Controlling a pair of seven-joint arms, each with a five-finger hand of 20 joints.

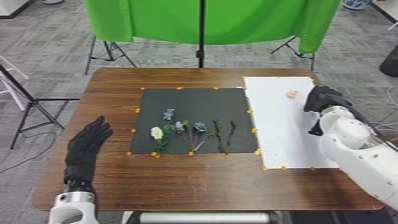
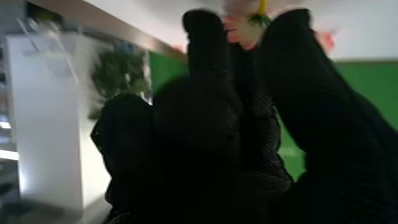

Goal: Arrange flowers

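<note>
Left hand [image 1: 86, 145], left of frame: open, fingers straight, empty | Right hand [image 1: 325, 98], right of frame: fingers extended; cannot tell if it touches the pink flower [image 1: 292, 93] (small, pale) near its fingertips, on white paper [image 1: 282, 145] | Cut flowers [image 1: 157, 133]: centre, on black mat [image 1: 191, 102]

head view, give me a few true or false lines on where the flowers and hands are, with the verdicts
1. The white flower is on the dark mat. True.
2. The small pinkish thing is on the white sheet. True.
3. The left hand is over the white sheet. False: it is over the brown table, left of the dark mat.
4. The right hand is at the white flower. False: it is by the right side of the white sheet.
</note>
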